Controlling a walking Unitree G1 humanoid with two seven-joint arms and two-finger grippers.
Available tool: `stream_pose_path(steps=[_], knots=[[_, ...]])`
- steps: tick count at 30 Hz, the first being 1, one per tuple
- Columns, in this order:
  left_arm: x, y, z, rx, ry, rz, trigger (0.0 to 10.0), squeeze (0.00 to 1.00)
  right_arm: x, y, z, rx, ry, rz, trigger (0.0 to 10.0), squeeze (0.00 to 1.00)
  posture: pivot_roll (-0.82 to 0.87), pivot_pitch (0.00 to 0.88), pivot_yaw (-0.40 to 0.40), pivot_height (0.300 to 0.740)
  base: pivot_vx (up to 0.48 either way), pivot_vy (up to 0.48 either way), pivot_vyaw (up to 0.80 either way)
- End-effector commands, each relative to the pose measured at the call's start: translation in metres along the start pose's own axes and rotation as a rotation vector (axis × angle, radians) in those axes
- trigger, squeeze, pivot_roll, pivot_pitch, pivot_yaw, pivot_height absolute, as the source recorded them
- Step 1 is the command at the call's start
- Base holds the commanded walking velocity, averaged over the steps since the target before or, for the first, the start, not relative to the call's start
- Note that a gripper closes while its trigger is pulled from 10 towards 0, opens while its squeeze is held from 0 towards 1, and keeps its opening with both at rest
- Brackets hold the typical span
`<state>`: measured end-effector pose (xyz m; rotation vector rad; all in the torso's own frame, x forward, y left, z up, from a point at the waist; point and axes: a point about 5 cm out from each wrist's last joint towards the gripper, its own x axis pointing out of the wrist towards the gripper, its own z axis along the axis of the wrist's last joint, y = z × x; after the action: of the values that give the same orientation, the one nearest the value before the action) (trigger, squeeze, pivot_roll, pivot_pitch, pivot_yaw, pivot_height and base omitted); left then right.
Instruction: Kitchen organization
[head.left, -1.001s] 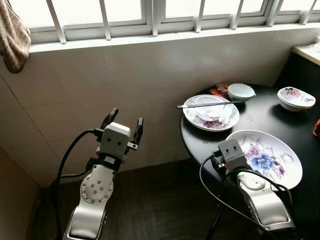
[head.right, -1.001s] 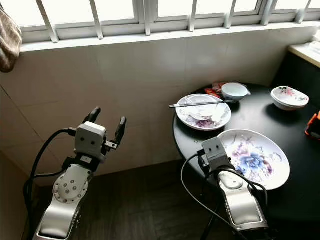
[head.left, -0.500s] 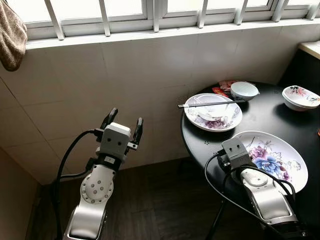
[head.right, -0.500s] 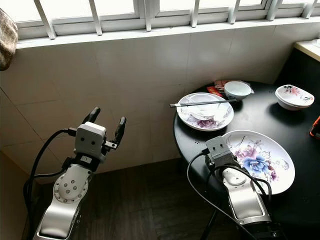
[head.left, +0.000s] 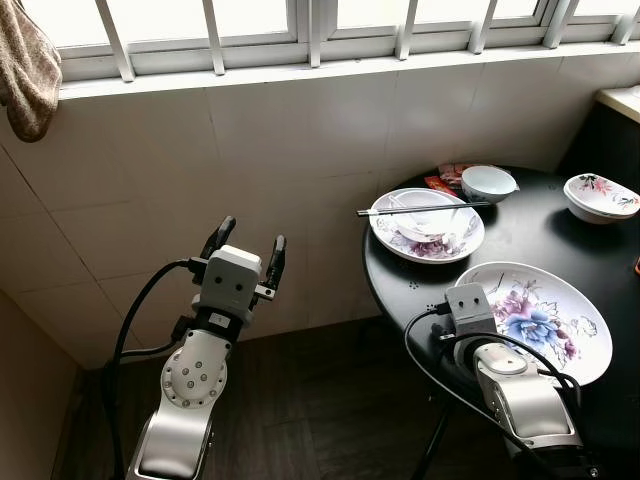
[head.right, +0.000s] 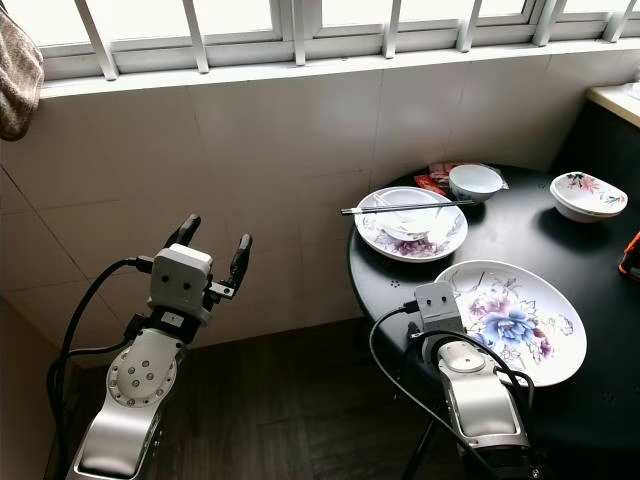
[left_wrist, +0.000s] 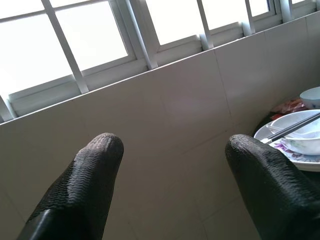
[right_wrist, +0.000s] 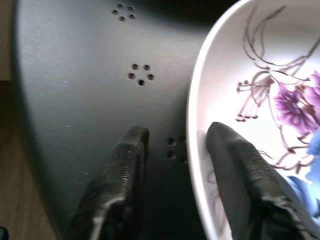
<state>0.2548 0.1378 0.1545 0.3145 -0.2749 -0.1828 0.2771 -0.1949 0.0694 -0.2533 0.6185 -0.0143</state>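
Right wrist view: right gripper (right_wrist: 172, 150) is open a little, one finger inside the big flower plate's (right_wrist: 260, 75) rim, one outside on the black table (right_wrist: 75, 75) | plate lies right of gripper | left gripper (head.left: 246, 243) open, empty, far away

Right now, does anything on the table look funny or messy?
A little. The chopsticks lie across the rim of the dirty plate, one end poking out past the table edge. A red wrapper lies by the small bowl. Nothing looks spilled or broken.
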Motion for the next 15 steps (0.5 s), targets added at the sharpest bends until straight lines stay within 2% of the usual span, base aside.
stream_pose_path(steps=[1, 3, 11, 13, 15], knots=[[0.0001, 0.0001, -0.0025, 0.003, 0.019, 0.001, 10.0, 0.0, 0.0, -0.0076, 0.003, -0.015, -0.008, -0.043, 0.0, 0.0, 0.03, 0.0, -0.045, 0.74, 0.0, 0.0, 0.0], [0.0005, 0.0003, -0.0026, 0.002, 0.019, 0.001, 10.0, 0.0, -0.0008, -0.0127, 0.0043, -0.069, -0.02, -0.081, 0.0, 0.0, 0.03, 0.0, -0.045, 0.74, 0.0, 0.0, 0.0], [0.0004, 0.0001, -0.004, 0.006, 0.026, -0.003, 10.0, 0.0, -0.0021, -0.011, 0.0039, -0.109, -0.036, -0.103, 0.0, 0.0, 0.03, 0.0, -0.044, 0.74, 0.0, 0.0, 0.0], [0.0005, 0.0001, -0.0041, 0.006, 0.027, -0.003, 10.0, 0.0, -0.0026, -0.0104, 0.0056, -0.122, -0.054, -0.118, 0.0, 0.0, 0.03, 0.0, -0.045, 0.74, 0.0, 0.0, 0.0], [0.0006, 0.0001, -0.0041, 0.007, 0.028, -0.002, 10.0, 0.0, -0.004, -0.0105, 0.0106, -0.174, -0.101, -0.154, 0.0, 0.0, 0.03, 0.0, -0.045, 0.74, 0.0, 0.0, 0.0]])
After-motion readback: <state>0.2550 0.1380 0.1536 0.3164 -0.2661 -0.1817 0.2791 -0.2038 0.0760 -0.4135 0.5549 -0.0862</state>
